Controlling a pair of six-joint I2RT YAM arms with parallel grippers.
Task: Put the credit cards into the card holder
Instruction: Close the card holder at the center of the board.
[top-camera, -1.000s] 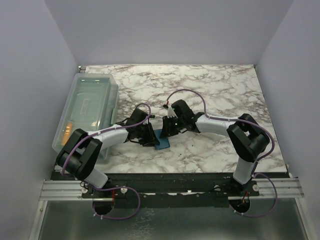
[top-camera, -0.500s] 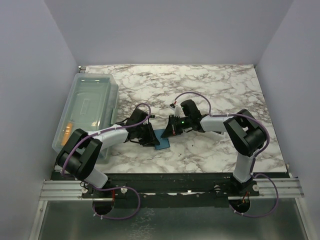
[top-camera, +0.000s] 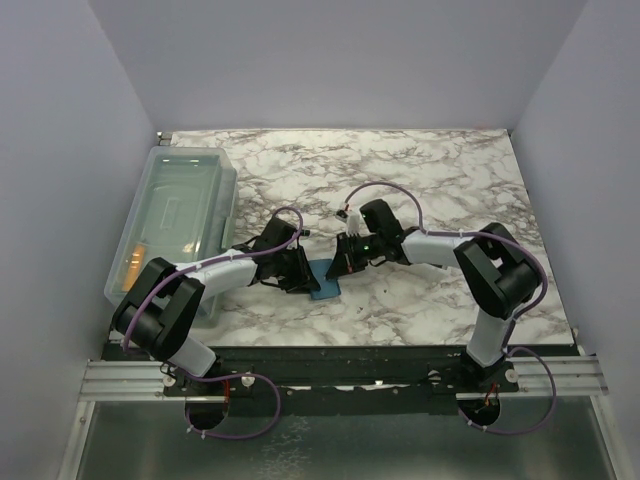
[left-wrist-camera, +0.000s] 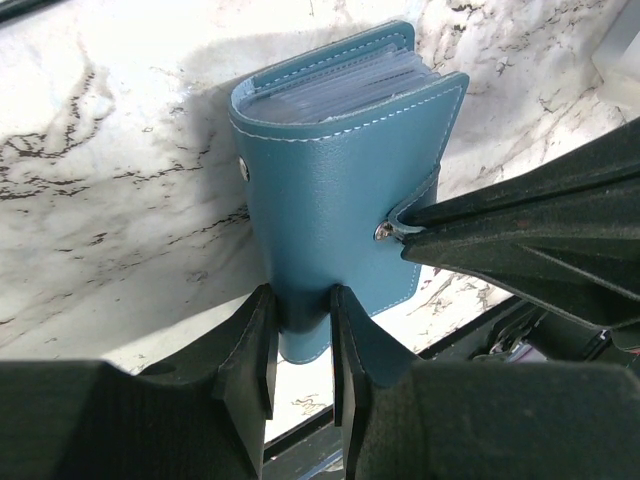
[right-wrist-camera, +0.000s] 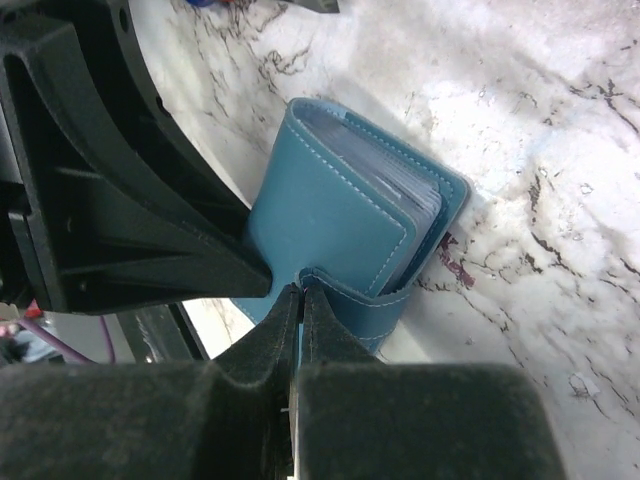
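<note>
The wallet (top-camera: 324, 283) lies closed on the table (top-camera: 430, 170), lower centre overhead, between both arms. The left tool (left-wrist-camera: 300, 312) clamps its near end, and the right tool (right-wrist-camera: 300, 298) is pinched shut on the snap tab (right-wrist-camera: 360, 295) at its side edge, probably to peel it open.

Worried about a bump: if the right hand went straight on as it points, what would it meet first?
Probably the card holder, just beyond the snap tab the right hand pinches; the left hand sits off to one side.

The card holder (top-camera: 326, 285) sits midway on the counter (top-camera: 430, 165), left fingers (left-wrist-camera: 255, 350) at its nine o'clock, right fingers (right-wrist-camera: 270, 345) at three, clear bin (top-camera: 175, 215) at ten.
</note>
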